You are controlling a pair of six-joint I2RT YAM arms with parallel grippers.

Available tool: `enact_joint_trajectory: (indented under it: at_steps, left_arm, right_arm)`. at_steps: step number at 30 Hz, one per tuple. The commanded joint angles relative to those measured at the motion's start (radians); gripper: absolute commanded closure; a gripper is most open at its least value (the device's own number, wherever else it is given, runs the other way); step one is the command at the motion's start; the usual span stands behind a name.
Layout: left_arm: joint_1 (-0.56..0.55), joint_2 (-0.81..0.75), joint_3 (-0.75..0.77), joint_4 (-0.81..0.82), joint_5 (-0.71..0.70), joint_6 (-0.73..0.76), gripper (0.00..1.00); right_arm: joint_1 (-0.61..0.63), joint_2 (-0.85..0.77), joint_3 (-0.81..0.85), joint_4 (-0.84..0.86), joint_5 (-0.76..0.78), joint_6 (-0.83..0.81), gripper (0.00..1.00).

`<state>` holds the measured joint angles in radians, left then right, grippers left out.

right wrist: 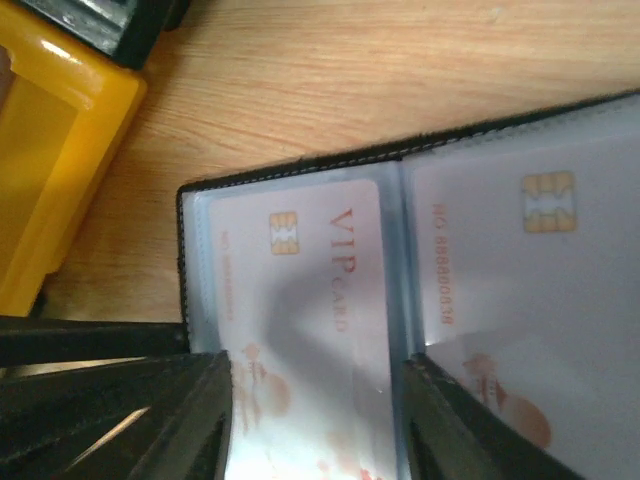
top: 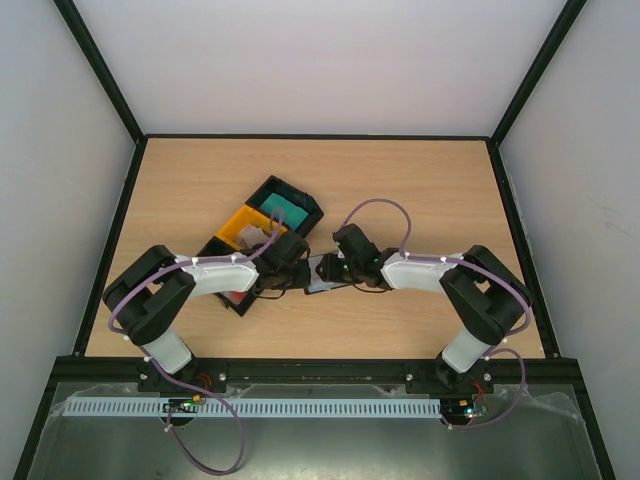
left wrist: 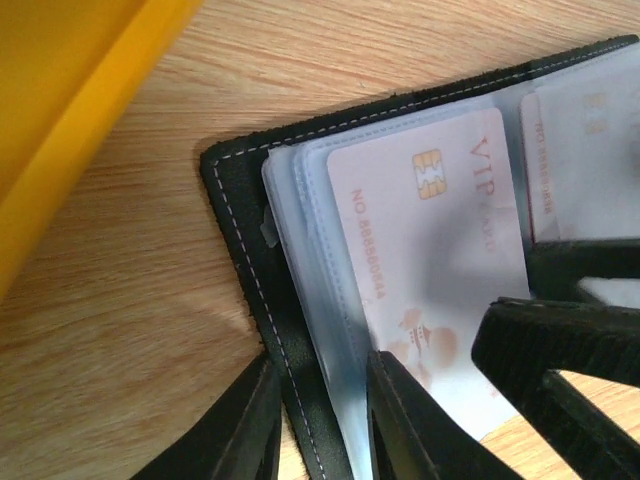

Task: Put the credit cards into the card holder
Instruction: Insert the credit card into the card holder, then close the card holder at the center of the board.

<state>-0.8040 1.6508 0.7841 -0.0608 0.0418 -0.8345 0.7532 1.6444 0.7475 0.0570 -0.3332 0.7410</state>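
At the middle of the surface (top: 430, 190), between the two arms, the card holder (left wrist: 243, 250) lies open and flat, clear pockets up. A pale VIP card (right wrist: 310, 300) sits in its left page, chip end close to the stitched outer edge. A second pale card (right wrist: 520, 270) fills the right page.

The right claw (right wrist: 315, 365) has its fingers a card's width apart on that VIP card's long edges, and we read this as opening around it. The card's long axis runs straight out from this claw, so any further push goes along that line. We judge little travel is left.

The left claw (left wrist: 322, 365) is partly open and opening around the holder's stitched left edge.

The yellow tray (left wrist: 60, 120) lies just beyond the holder. The teal cards (top: 290, 212) wait in a black tray (top: 262, 195) on the left arm's side, which puts that arm nearer to them.
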Motion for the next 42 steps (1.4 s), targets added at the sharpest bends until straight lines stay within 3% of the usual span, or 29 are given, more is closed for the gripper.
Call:
enact_joint_trajectory:
  at_steps: [1,4,11,25,28,37,40,42]
  left_arm:
    - [-0.004,-0.027,-0.012,-0.002,0.016,0.030,0.71]
    - [-0.003,-0.051,-0.010,-0.002,0.025,0.044,0.67]
    - [0.004,-0.088,0.001,-0.020,0.017,0.045,0.58]
    - [0.012,-0.043,0.000,-0.033,0.015,0.017,0.54]
    - [0.013,-0.039,0.002,-0.034,0.016,0.017,0.54]
    - [0.014,-0.016,0.018,-0.037,0.022,0.018,0.54]
    - [0.014,-0.013,0.018,-0.044,0.010,0.015,0.55]
    - [0.014,-0.005,0.031,-0.113,-0.059,-0.019,0.63]
  right_arm:
    - [0.005,-0.070,0.056,-0.173,0.196,-0.055,0.48]
    - [0.002,-0.127,0.061,-0.212,0.301,-0.048,0.40]
    - [-0.013,-0.195,0.058,-0.295,0.545,-0.062,0.32]
    - [-0.042,0.001,0.144,-0.361,0.561,-0.190,0.34]
    - [-0.041,0.006,0.149,-0.390,0.592,-0.179,0.45]
    - [-0.042,0.007,0.155,-0.433,0.620,-0.155,0.95]
    - [-0.040,-0.021,0.163,-0.435,0.601,-0.154,0.98]
    - [-0.040,-0.052,0.171,-0.444,0.588,-0.147,0.98]
